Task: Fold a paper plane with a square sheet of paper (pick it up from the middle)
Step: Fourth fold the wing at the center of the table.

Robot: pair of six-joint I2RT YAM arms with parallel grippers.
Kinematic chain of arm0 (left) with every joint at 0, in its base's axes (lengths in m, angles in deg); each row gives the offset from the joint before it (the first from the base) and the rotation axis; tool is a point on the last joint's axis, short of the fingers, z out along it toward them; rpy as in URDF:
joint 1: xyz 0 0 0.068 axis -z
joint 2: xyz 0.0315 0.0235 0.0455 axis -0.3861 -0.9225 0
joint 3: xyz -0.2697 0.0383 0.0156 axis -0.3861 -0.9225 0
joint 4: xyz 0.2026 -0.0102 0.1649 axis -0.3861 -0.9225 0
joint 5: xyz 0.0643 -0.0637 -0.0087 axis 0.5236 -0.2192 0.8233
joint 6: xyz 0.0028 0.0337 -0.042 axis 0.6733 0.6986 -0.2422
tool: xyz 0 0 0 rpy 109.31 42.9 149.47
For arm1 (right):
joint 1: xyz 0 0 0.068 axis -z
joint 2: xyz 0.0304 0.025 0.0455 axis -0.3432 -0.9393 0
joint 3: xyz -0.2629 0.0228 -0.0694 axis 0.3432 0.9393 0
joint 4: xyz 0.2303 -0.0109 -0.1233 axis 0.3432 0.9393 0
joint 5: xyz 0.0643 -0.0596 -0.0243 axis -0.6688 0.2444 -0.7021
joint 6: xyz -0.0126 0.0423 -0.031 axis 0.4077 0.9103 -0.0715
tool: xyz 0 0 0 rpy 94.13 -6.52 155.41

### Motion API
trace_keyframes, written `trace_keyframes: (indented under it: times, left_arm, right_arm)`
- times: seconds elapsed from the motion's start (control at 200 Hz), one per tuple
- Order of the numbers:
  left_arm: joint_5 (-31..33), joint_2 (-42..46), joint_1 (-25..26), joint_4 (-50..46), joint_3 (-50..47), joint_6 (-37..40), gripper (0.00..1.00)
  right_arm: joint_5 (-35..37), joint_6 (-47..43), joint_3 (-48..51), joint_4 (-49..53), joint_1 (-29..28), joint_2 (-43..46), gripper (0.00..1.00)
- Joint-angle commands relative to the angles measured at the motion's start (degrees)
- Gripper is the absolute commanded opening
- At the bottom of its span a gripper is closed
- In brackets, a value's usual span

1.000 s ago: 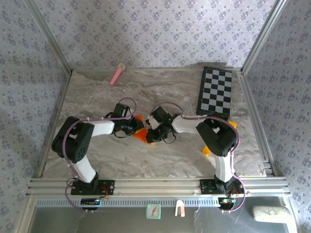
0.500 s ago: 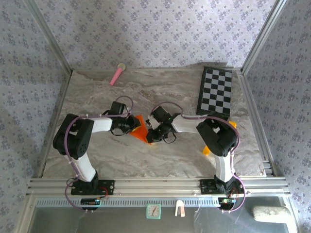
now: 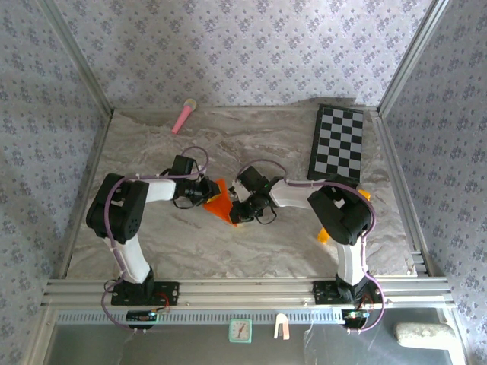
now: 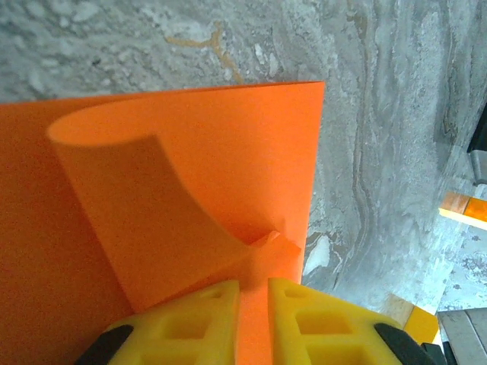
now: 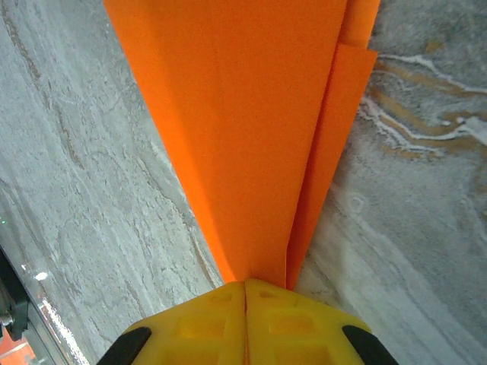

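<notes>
The square sheet of paper (image 3: 219, 201), bright orange, is folded into a tapering paper plane shape and sits mid-table between both grippers. My left gripper (image 3: 206, 192) comes from the left and is slightly open over it. In the left wrist view its yellow fingers (image 4: 199, 315) stand slightly apart over the paper (image 4: 228, 175), and one flap curls up in a loop. My right gripper (image 3: 237, 210) comes from the right. Its jaws (image 5: 245, 293) are pressed together on the narrow end of the layered paper (image 5: 243, 114).
A black-and-white checkerboard (image 3: 337, 144) lies at the back right. A pink stick (image 3: 183, 116) rests near the back wall. A small yellow-orange block (image 3: 324, 236) sits by the right arm. Metal rails frame the marble table (image 3: 167, 243).
My left gripper has shifted slightly back and to the left, with its elbow swinging in. The paper has turned a little with it. The right gripper has hardly moved.
</notes>
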Motion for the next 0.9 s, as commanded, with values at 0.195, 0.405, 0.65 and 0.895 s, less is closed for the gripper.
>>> trace_keyframes:
  times: [0.195, 0.405, 0.65, 0.895]
  left_arm:
    - [1.73, -1.13, -0.86, -1.16, 1.22, 1.51, 0.18]
    - [1.36, -0.11, -0.08, -0.92, 1.19, 0.95, 0.19]
    - [0.8, 0.07, 0.29, -0.13, 1.09, 0.65, 0.19]
    - [0.58, 0.12, 0.61, 0.16, 1.4, 0.41, 0.19]
  right_arm:
    - [1.48, 3.18, 0.55, -0.44, 1.43, 5.65, 0.14]
    - [6.86, 5.79, -0.08, -3.54, 2.15, 6.43, 0.22]
    - [7.63, 5.9, -3.6, -1.22, 1.39, 1.97, 0.26]
    - [6.53, 5.11, -4.1, -0.22, 1.31, -0.1, 0.26]
